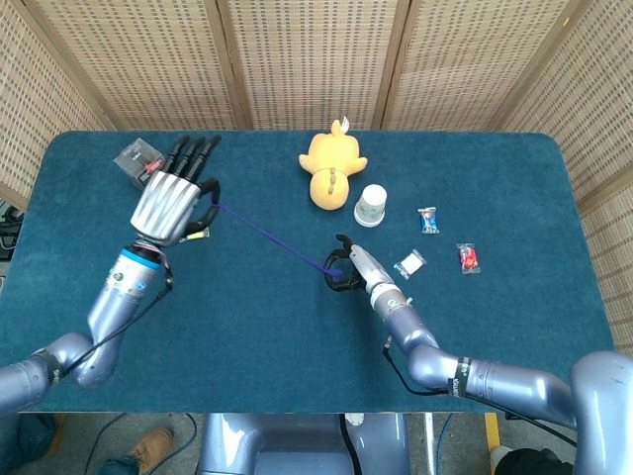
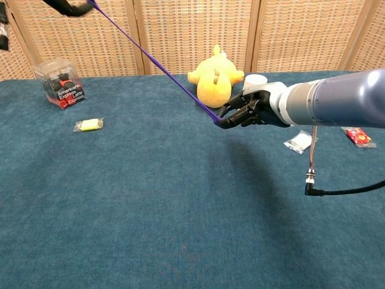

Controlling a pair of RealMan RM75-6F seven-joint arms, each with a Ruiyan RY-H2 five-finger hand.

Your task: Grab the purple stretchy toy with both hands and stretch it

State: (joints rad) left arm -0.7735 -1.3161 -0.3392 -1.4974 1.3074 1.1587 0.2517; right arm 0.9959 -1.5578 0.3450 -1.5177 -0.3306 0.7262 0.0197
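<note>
The purple stretchy toy [image 1: 272, 237] is pulled into a long thin taut cord above the blue table; in the chest view the toy [image 2: 153, 63] runs from the upper left down to the middle. My left hand [image 1: 173, 203] grips its far-left end, raised high; only its fingertips [image 2: 71, 7] show at the top edge of the chest view. My right hand [image 1: 346, 269] pinches the other end near the table's middle, also seen as the right hand [image 2: 243, 111] in the chest view.
A yellow plush toy [image 1: 332, 166] and a white cup [image 1: 372, 206] lie behind my right hand. Small wrapped sweets [image 1: 409, 263] lie to the right. A clear box [image 1: 141, 163] and a small yellow packet [image 2: 88, 124] are at the left.
</note>
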